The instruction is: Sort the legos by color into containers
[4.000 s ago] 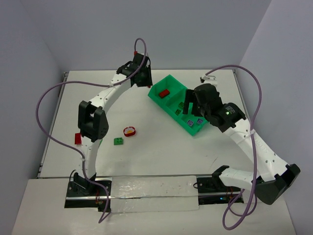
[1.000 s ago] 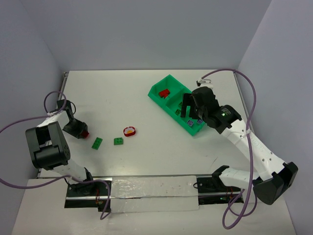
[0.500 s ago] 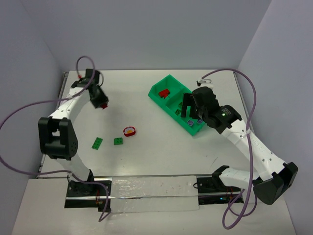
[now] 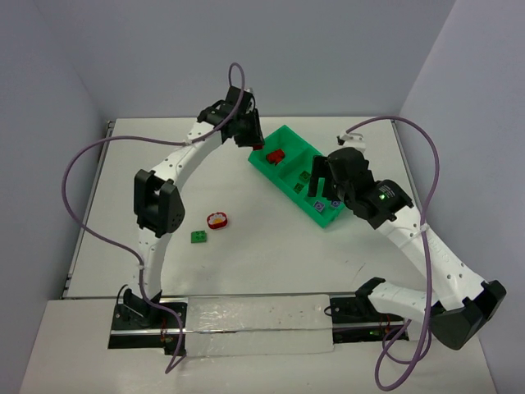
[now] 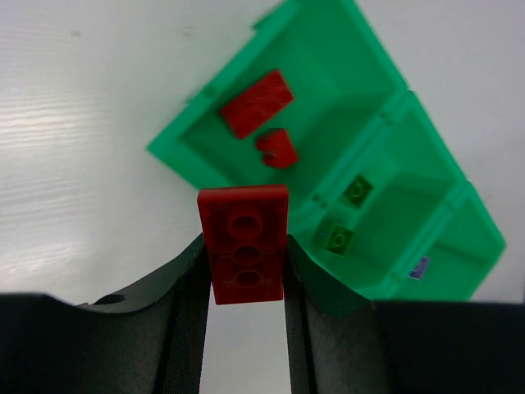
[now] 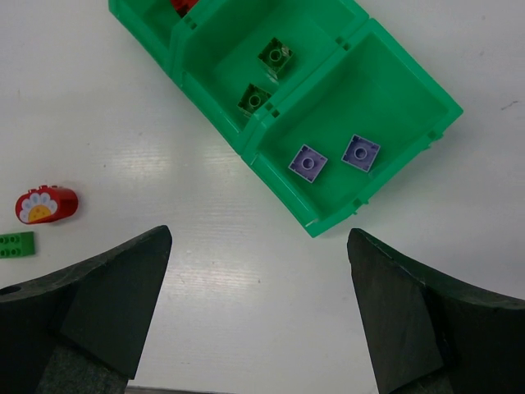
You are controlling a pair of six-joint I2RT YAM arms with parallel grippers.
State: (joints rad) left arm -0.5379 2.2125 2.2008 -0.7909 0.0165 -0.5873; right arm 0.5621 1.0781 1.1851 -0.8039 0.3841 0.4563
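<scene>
Left claw (image 5: 244,256) pinching a flat red plastic brick (image 5: 243,222).
Dropped early, it may miss the bright green plastic tray (image 5: 328,66).

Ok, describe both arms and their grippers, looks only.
Both the left arm and right arm have white links with black joint housings, each trailed by a looping purple cable. A small green light glows on the right wrist. The left gripper and right gripper have dark, wedge-shaped fingers.

light: bright, even | shadows: soft | blur: left claw
</scene>
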